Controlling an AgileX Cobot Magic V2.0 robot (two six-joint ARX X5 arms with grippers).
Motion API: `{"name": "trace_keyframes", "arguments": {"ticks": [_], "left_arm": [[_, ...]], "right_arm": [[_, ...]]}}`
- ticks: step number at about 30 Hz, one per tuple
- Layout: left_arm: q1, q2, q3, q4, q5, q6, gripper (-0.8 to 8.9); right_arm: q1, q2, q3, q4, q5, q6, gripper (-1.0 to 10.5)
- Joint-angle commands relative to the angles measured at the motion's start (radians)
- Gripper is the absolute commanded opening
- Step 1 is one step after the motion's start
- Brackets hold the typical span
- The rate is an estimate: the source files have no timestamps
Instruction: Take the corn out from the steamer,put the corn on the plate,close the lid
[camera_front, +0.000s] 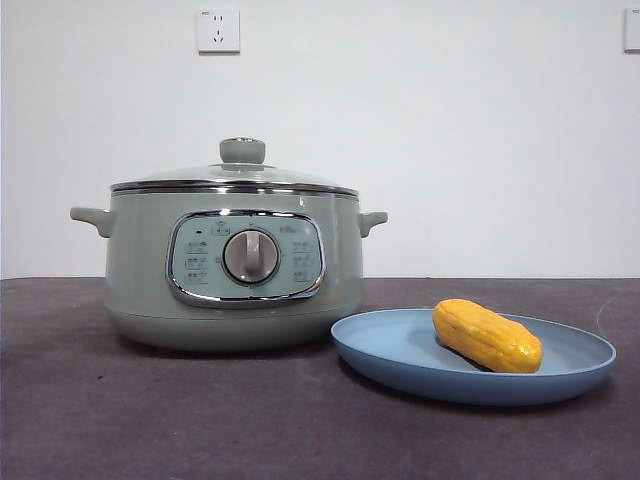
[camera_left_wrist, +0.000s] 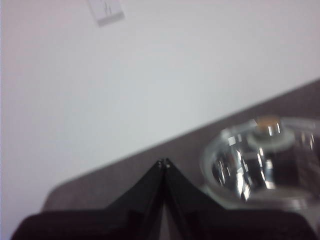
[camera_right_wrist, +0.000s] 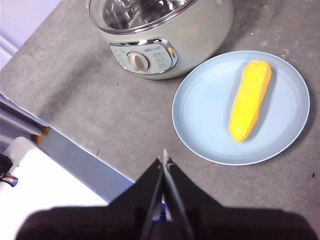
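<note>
Dark table (camera_front: 150, 420) with two obstacles: the steamer (camera_front: 235, 265) at left, closed by its lid (camera_front: 240, 172), whose knob (camera_front: 242, 151) is its highest point, and the low plate (camera_front: 400, 365) at right near, its rim close to the pot's base, bearing the corn (camera_front: 487, 335) right of centre. Bare tabletop lies open in front of the steamer, to its left, and behind the plate toward the wall (camera_front: 480, 130). The space above both objects is unobstructed, with neither arm in the front view.
</note>
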Motion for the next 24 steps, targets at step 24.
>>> {"name": "trace_keyframes", "arguments": {"ticks": [24], "left_arm": [[0.02, -0.337, -0.562, 0.037, -0.05, -0.221, -0.03]], "right_arm": [[0.002, 0.0, 0.002, 0.008, 0.003, -0.004, 0.0]]}}
